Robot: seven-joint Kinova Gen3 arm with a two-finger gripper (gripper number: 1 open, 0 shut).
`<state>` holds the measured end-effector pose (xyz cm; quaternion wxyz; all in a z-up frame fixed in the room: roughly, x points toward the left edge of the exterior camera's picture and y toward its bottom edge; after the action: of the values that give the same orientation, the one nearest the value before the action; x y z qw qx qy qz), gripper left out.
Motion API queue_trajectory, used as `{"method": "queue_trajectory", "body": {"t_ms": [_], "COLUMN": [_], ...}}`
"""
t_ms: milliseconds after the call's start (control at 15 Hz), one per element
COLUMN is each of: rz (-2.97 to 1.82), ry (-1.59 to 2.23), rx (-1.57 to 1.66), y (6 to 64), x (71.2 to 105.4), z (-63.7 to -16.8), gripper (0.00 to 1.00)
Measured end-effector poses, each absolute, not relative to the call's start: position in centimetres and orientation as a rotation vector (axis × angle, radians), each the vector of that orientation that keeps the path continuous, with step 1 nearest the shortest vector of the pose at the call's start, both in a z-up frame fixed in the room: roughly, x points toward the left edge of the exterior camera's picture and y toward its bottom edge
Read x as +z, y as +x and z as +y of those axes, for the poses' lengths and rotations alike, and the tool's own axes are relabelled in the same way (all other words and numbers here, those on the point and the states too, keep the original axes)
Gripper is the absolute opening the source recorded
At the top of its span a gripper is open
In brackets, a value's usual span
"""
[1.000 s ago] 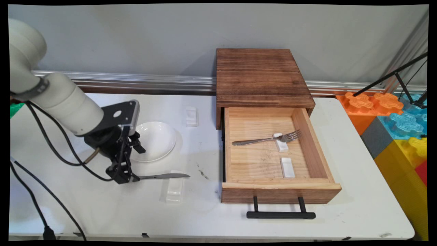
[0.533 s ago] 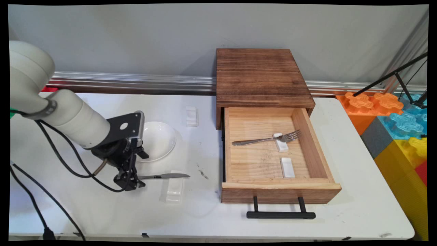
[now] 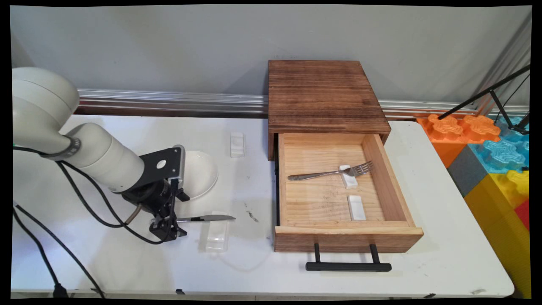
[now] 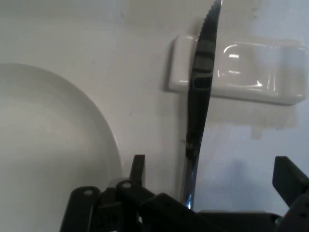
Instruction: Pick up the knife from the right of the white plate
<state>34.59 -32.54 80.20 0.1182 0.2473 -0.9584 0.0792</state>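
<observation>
My black gripper (image 3: 175, 218) is low over the table at the left and stands open. A silver knife (image 3: 207, 218) lies with its handle between the two fingers (image 4: 138, 166), and its blade rests across a white cutlery rest (image 3: 217, 233). In the hand view the knife (image 4: 199, 106) runs up from between the jaws over the rest (image 4: 251, 72). Neither finger touches the handle. A white plate (image 3: 199, 171) sits just behind the gripper and appears as a plate (image 4: 48, 140) at the left in the hand view.
A dark wooden cabinet (image 3: 322, 93) stands at the back, its light drawer (image 3: 387, 182) pulled open. Inside lie a fork (image 3: 326, 173) on a white rest (image 3: 349, 178) and a second rest (image 3: 356, 207). Another rest (image 3: 237, 144) lies on the table. Coloured foam blocks (image 3: 487, 144) border the right.
The arm has slid to the right along the knife's handle and a little toward the table's near side. The knife and its rest have stayed in place.
</observation>
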Motion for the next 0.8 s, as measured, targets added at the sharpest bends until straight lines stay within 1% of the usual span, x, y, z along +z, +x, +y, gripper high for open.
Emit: {"method": "queue_trajectory", "body": {"t_ms": [800], "rz": [-2.795], "ry": [0.767], "rx": [0.214], "y": [33.4], "x": [79.3], "z": [-33.5], "gripper": [1.0]}}
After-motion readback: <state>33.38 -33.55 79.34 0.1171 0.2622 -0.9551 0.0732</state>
